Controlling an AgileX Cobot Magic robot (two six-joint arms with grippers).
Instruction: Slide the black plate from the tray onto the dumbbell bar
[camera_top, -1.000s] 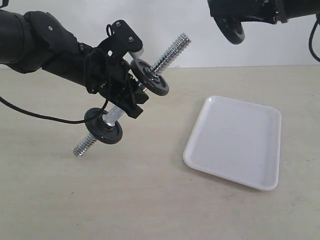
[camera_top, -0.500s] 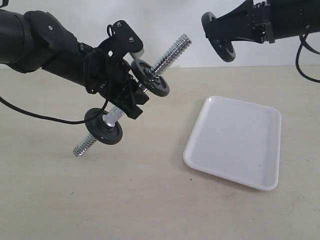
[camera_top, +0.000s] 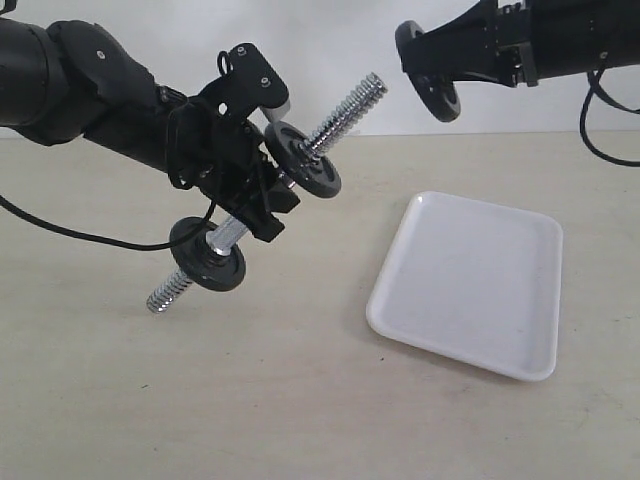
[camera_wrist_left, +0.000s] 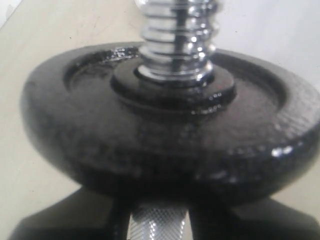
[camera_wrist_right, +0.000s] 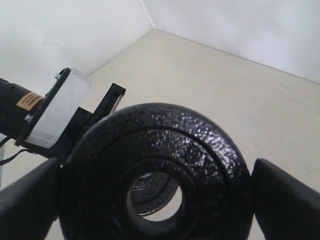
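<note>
My left gripper (camera_top: 262, 192) is shut on the knurled middle of the dumbbell bar (camera_top: 345, 106), which it holds tilted above the table. Two black discs sit on the bar, an upper one (camera_top: 303, 158) and a lower one (camera_top: 207, 254). The upper disc (camera_wrist_left: 170, 125) fills the left wrist view, with the bar's thread (camera_wrist_left: 176, 35) rising from its hole. My right gripper (camera_top: 432, 68) holds the black plate (camera_top: 427, 72) on edge in the air, just right of the bar's upper tip. That plate (camera_wrist_right: 155, 175) fills the right wrist view, its hole showing a disc beyond. The white tray (camera_top: 468, 282) lies bare.
The beige table (camera_top: 250, 400) carries the tray at the right. A black cable (camera_top: 60, 232) trails from the left arm across the table's left side. A white wall stands behind.
My right gripper has brought the black plate down and leftward, from the top edge of the view towards the bar's upper tip. The left arm and bar have barely shifted.
</note>
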